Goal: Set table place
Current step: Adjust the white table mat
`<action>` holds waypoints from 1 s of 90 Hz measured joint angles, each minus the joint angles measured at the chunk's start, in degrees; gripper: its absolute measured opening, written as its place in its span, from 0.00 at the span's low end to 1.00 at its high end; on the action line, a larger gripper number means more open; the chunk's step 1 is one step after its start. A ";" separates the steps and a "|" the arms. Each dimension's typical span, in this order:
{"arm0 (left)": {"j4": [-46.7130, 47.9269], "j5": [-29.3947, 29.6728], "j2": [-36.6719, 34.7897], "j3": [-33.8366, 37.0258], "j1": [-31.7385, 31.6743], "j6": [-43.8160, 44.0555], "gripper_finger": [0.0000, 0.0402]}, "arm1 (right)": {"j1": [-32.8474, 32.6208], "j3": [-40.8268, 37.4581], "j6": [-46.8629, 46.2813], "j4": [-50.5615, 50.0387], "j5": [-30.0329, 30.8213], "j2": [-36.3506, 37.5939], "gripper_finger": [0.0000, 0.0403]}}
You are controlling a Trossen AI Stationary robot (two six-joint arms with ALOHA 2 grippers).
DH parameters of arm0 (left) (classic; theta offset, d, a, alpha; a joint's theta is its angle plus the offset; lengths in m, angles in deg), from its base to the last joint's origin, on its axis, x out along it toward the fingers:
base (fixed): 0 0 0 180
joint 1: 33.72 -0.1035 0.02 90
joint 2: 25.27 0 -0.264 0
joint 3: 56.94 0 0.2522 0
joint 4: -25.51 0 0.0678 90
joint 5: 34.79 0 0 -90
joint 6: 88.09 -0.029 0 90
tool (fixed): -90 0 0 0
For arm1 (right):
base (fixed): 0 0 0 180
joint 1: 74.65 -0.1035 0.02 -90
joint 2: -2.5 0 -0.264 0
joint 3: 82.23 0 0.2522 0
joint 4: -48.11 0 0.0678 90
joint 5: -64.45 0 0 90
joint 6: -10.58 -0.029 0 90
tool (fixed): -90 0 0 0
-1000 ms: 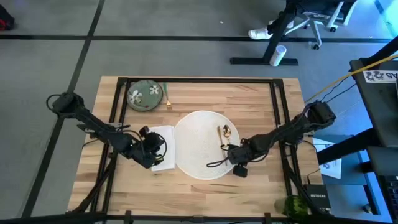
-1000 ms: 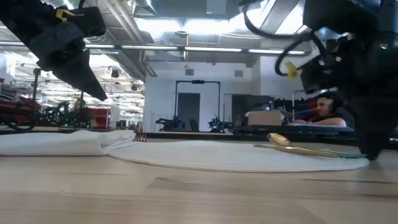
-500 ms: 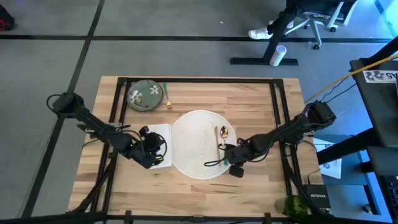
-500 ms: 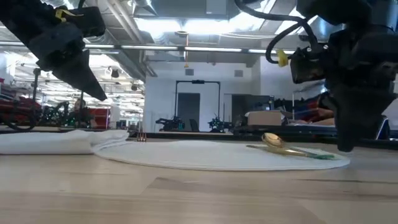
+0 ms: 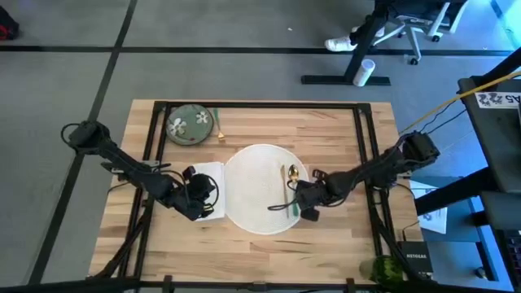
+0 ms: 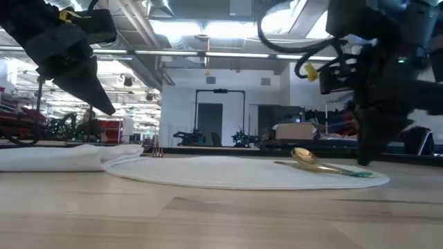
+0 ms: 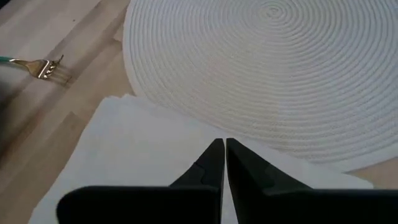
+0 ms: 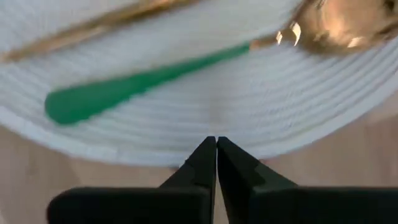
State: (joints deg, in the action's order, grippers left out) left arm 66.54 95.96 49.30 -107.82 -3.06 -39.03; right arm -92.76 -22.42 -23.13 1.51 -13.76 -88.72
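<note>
High view shows the right gripper [image 5: 308, 201], fingers pressed together and empty, now at the right rim of the white placemat [image 5: 252, 191], which has slid left until it touches the napkin [image 5: 213, 181]; the placemat looks nudged toward centre. A gold spoon [image 5: 291, 181] lies on its right part. The left gripper [image 5: 198, 195], also closed and empty, hovers over the napkin. The green dish [image 5: 190, 125] and fork [image 5: 219, 127] sit at the far left, leaving bare table [image 5: 269, 252] near and right.

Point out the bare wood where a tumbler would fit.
Bare: the table's far right corner beyond the white placemat, and the near strip. Crowded: the napkin under the left claw; the spoon by the right claw.
</note>
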 joint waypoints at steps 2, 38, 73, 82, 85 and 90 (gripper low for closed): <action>-0.10 -0.16 0.00 0.00 0.00 0.01 0.00 | 0.29 0.00 0.41 0.18 0.37 0.00 0.00; -0.95 -0.83 0.00 0.00 0.00 0.02 0.00 | 1.38 -0.40 2.71 0.80 2.53 -0.22 0.00; -1.00 -0.85 0.00 0.00 0.00 0.39 0.00 | 1.27 -4.37 0.94 6.00 1.93 -0.11 0.00; -0.99 -0.88 0.00 0.00 0.00 0.55 0.00 | 1.24 -4.39 0.92 5.22 1.39 -0.11 0.00; -0.99 -0.88 0.00 0.00 0.00 0.70 0.00 | 1.24 -4.41 0.89 4.62 1.06 -0.11 0.00; -0.99 -0.94 0.00 0.00 0.00 0.72 0.00 | 1.24 -4.42 0.87 3.82 0.44 -0.09 0.00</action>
State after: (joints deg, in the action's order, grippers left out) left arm 65.55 95.03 49.30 -107.82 -3.06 -38.31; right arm -91.52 -26.84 -22.26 5.33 -13.32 -88.81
